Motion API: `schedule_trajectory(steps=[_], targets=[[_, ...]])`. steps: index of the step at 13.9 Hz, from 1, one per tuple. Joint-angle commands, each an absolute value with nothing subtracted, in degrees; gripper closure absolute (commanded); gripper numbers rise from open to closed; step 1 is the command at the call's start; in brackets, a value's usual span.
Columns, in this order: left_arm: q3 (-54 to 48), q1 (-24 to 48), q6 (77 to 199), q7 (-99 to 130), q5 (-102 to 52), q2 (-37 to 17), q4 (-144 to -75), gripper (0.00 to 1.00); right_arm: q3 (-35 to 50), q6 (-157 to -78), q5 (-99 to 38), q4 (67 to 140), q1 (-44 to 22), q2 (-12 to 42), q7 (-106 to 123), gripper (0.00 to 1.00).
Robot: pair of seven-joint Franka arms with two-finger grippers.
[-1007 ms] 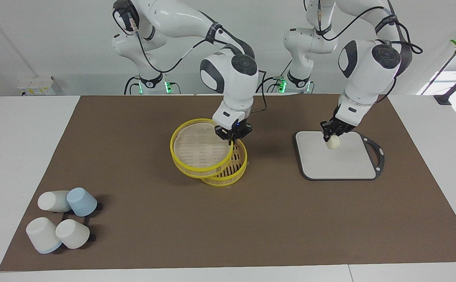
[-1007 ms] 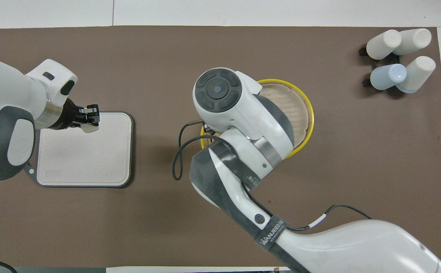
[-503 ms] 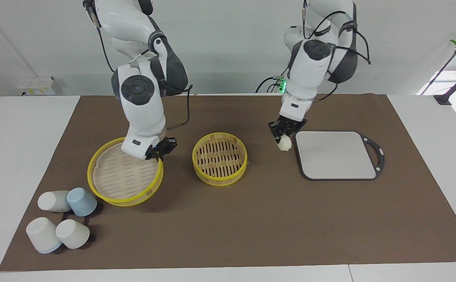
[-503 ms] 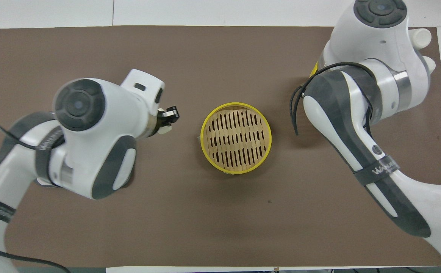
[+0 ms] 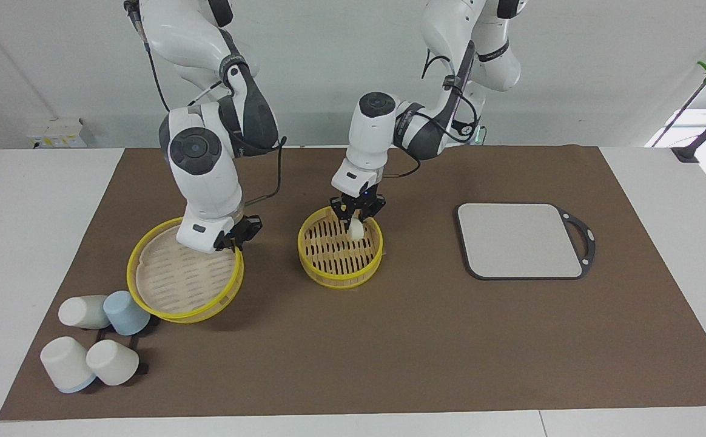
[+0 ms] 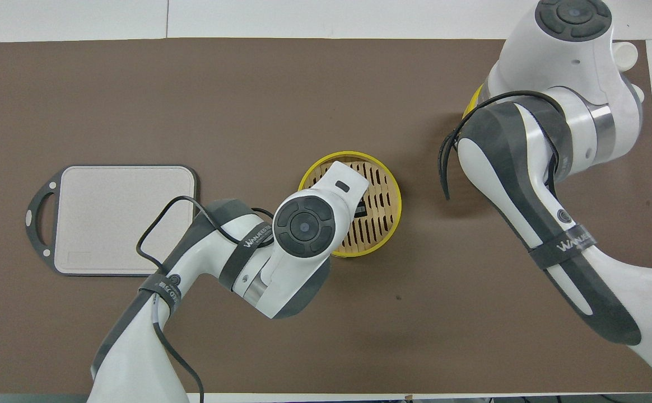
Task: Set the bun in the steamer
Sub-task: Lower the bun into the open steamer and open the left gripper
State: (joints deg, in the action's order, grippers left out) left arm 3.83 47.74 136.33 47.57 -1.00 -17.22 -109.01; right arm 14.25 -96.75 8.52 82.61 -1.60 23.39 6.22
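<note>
The bun, a small pale lump with its long axis roughly upright, hangs clamped between the fingers of the left end effector, directly below the fingertips and inside the rim of the steamer, toward the part of the basket nearer the robots; whether it already touches the slatted base cannot be told. The deciding relation is therefore vertical: bun over base, end effector over bun, so the coming move probably needs only a short descent and a release. In the overhead view the left arm's wrist hides the bun. The right end effector grips the rim of the steamer lid, tilted beside the cups, toward the right arm's end of the tabletop. The grey board lies bare.
</note>
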Motion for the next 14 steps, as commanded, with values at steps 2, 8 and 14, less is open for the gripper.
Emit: schedule_trajectory(steps=[2, 8, 14], targets=[[4.83, 49.31, 139.39, 46.93, 0.79, -19.25, -109.51, 0.64, 14.5, -96.85, 7.47, 83.94, -1.05, 21.8, 7.56, 1.0], [4.92, 48.61, 137.3, 48.34, 0.62, -17.85, -109.69, 0.0, 14.59, -97.82, 2.66, 83.5, -1.93, 21.88, 4.85, 1.0], [5.45, 30.45, 114.03, 36.61, 0.7, -0.99, -108.81, 0.0, 14.85, -104.66, 1.05, 83.41, -12.0, 21.97, -11.56, 1.0]])
